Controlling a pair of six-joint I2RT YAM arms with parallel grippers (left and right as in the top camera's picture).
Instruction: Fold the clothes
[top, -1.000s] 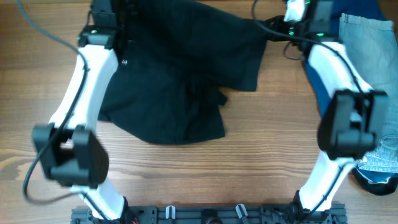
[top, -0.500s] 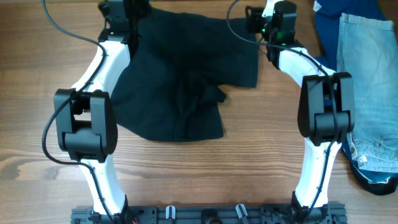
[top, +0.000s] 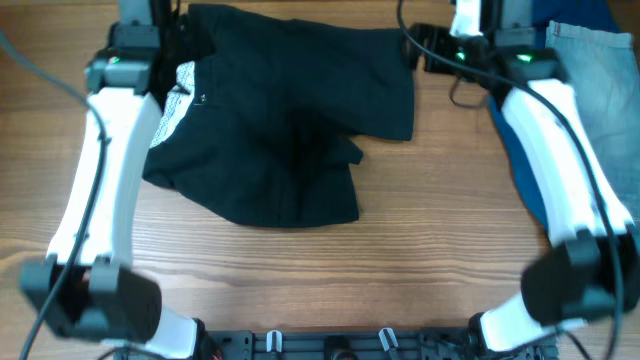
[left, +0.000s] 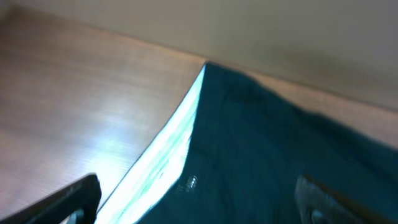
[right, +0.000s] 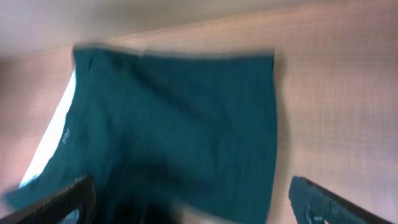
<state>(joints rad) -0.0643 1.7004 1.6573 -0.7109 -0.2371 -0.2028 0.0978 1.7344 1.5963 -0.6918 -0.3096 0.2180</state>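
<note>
The clothes (top: 300, 110) are one black garment lying loosely spread at the table's far middle. A pale lining strip (top: 178, 95) shows along its left edge. In the left wrist view my left gripper (left: 199, 205) stands open above the clothes (left: 267, 143), beside the pale strip (left: 168, 149), with nothing between its fingers (left: 68, 202). My right gripper (right: 193, 205) is open too. It hovers over the clothes (right: 180, 118), whose right edge lies inside its right finger (right: 329, 202). In the overhead view both grippers sit at the garment's far corners.
Light-blue jeans (top: 590, 70) and a dark blue cloth (top: 525, 170) lie at the right, partly under the right arm (top: 560, 170). The left arm (top: 105, 170) runs down the left side. A black rail (top: 330, 345) lines the front edge.
Both grippers have opened and let go of the garment's far edge. The pale lining now shows at its left side. Both arms have swung outward.
</note>
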